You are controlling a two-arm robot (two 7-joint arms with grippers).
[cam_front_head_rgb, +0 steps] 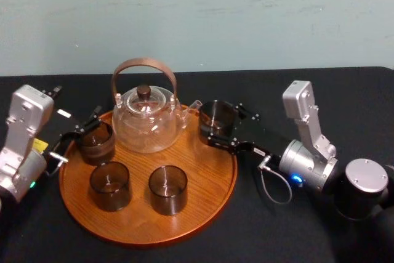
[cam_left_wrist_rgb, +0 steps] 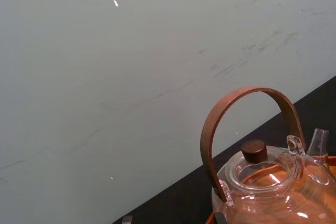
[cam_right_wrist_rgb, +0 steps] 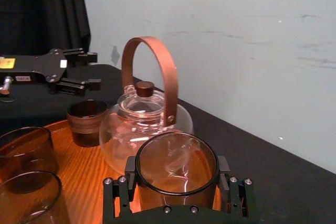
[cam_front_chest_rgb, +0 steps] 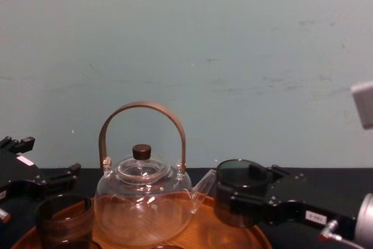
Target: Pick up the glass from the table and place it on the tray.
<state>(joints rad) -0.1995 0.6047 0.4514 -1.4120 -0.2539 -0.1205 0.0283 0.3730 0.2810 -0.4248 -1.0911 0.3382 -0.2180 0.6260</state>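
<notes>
Placing step. Your right gripper (cam_front_head_rgb: 221, 124) has its jaws clamped on the smoky glass (cam_right_wrist_rgb: 176, 170), which is at the right edge of the wooden tray (cam_front_head_rgb: 200, 173), just beside the spout (cam_front_head_rgb: 194, 106) of the glass teapot (cam_front_head_rgb: 148, 121). I can't tell whether its base is down on the wood. Next move as I read it: lower straight, confirm contact, spread the jaws, and back out to the right without clipping the spout. The tray also carries three other glasses (cam_front_head_rgb: 109, 184), apart from this one. Your left gripper (cam_front_head_rgb: 88, 125) sits parked at the tray's left edge, jaws spread.
</notes>
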